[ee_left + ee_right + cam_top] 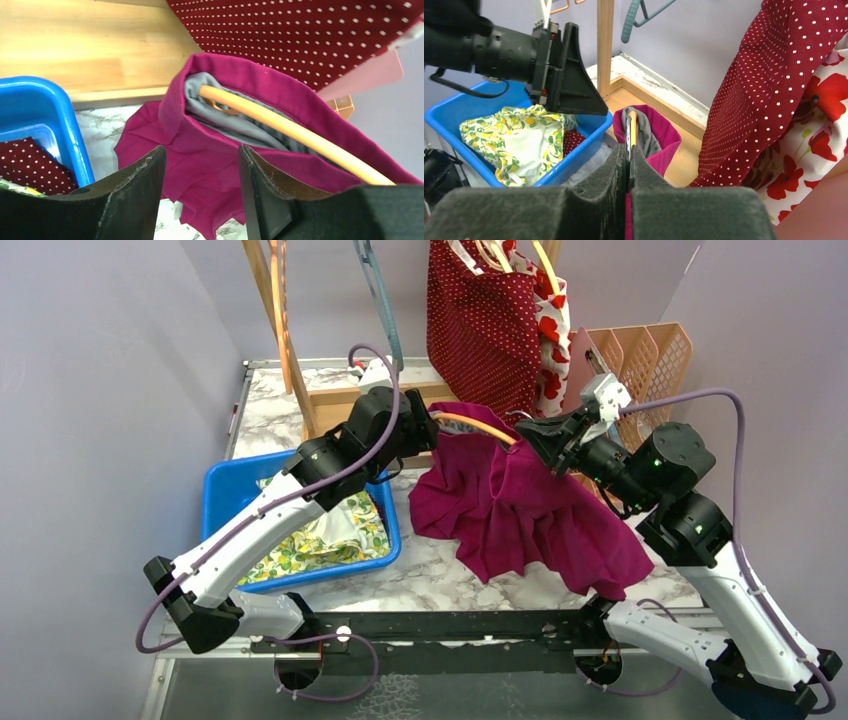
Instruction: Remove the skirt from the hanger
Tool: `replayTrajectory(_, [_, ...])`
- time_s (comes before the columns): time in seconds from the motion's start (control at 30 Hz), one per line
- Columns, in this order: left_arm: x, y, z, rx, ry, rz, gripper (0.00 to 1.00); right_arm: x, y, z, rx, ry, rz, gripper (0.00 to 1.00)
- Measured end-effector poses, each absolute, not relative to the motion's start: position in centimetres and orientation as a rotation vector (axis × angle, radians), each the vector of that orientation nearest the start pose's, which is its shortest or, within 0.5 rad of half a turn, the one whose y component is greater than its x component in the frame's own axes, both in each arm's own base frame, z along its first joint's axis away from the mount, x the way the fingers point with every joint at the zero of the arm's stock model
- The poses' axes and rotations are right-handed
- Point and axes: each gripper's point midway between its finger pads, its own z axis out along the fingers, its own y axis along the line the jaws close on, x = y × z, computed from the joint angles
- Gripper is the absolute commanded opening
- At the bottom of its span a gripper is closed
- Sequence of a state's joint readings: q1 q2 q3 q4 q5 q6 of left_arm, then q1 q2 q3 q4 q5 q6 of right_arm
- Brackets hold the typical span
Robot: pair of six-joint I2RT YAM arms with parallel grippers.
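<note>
A magenta skirt (520, 510) with a grey lining hangs on an orange hanger (480, 428), and its hem drapes onto the marble table. My right gripper (535, 435) is shut on the hanger's middle, at the waistband. In the right wrist view, the hanger (632, 130) runs out from between the closed gripper (629, 155) into the skirt (659, 132). My left gripper (432, 430) is open at the skirt's left end. In the left wrist view, the gripper (202, 165) frames skirt fabric below the waistband (260, 80) and the hanger (290, 131), holding nothing.
A blue bin (220, 490) holding floral cloth (330, 535) sits at the left. A wooden rack base (340, 400) stands behind the arms. A red polka-dot garment (485, 320) and a teal hanger (380, 300) hang above it. An orange slotted organiser (650, 360) stands at the back right.
</note>
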State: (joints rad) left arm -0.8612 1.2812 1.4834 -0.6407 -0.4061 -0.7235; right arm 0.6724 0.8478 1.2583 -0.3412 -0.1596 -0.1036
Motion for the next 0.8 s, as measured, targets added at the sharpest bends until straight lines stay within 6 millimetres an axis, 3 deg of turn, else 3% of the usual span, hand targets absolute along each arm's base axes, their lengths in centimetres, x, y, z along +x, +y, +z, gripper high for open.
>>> replayTrajectory(0.2, [29.6,-25.1,33.6,-0.215,2.038,-0.640,0.54,21.2,20.7,44.4,-0.727,1.344,0.601,0.01])
replayTrajectory(0.3, [29.9,-25.3,33.1,-0.229,2.040,-0.659,0.45,20.9,20.9,44.5,-0.740,1.339,0.614,0.01])
replayTrajectory(0.53, [30.1,-25.8,30.5,-0.210,2.089,-0.643,0.34,20.7,20.9,44.8,-0.749,1.334,0.622,0.01])
replayTrajectory(0.6, [30.3,-25.5,29.5,-0.212,2.100,-0.620,0.33,20.6,20.9,44.9,-0.750,1.331,0.625,0.01])
replayTrajectory(0.7, [30.6,-24.6,27.2,-0.211,2.138,-0.564,0.25,20.2,21.0,45.2,-0.763,1.325,0.640,0.01])
replayTrajectory(0.8, [31.6,-23.6,26.4,-0.231,2.145,-0.527,0.14,19.5,21.1,45.5,-0.782,1.331,0.664,0.01])
